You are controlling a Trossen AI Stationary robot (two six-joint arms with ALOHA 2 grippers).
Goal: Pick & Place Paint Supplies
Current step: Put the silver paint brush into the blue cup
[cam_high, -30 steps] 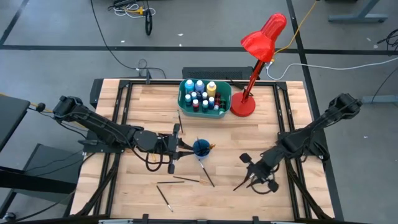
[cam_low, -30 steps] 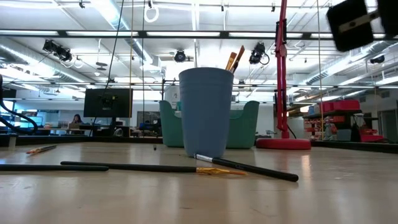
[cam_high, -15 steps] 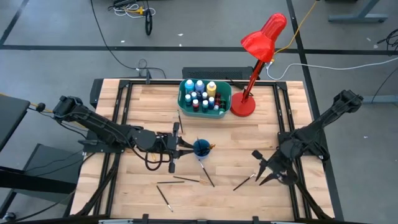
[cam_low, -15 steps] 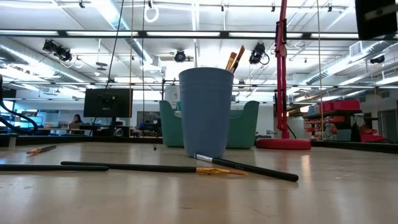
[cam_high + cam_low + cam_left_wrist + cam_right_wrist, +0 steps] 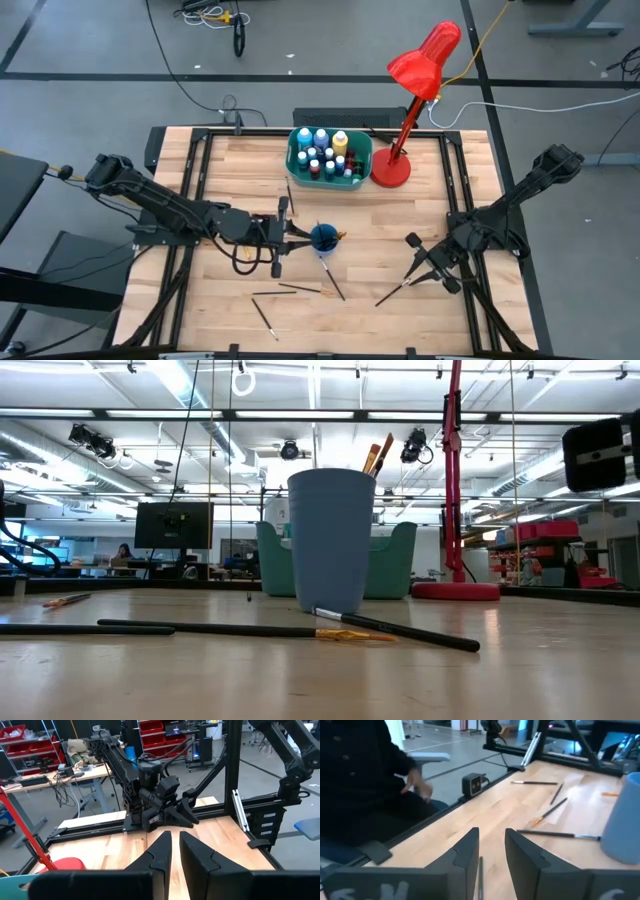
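A blue cup (image 5: pixel 323 237) (image 5: pixel 331 540) stands mid-table with brushes (image 5: pixel 378 455) sticking out of it. My left gripper (image 5: pixel 302 238) (image 5: pixel 175 845) hovers level just left of the cup, open by a narrow gap, with nothing between its fingers. Several paintbrushes (image 5: pixel 330 278) lie flat on the wood in front of the cup. One brush (image 5: pixel 393 293) (image 5: pixel 480 875) lies at the right. My right gripper (image 5: pixel 418 268) (image 5: pixel 492 842) stands open just behind that brush's near end, pointing along it. Paint bottles stand in the teal tub (image 5: pixel 296 150) at the far edge.
A red desk lamp (image 5: pixel 392 170) stands right of the tub, with its head beyond the far edge. Another brush (image 5: pixel 290 195) lies in front of the tub, near its left end. A person in dark clothes (image 5: pixel 365 780) shows beyond the table's near edge. Bare wood lies between the cup and my right gripper.
My right gripper has drawn back from the brush at the right, toward the table's right edge, and has sunk lower. The gap between its fingers has not changed. The brush has stayed flat on the wood.
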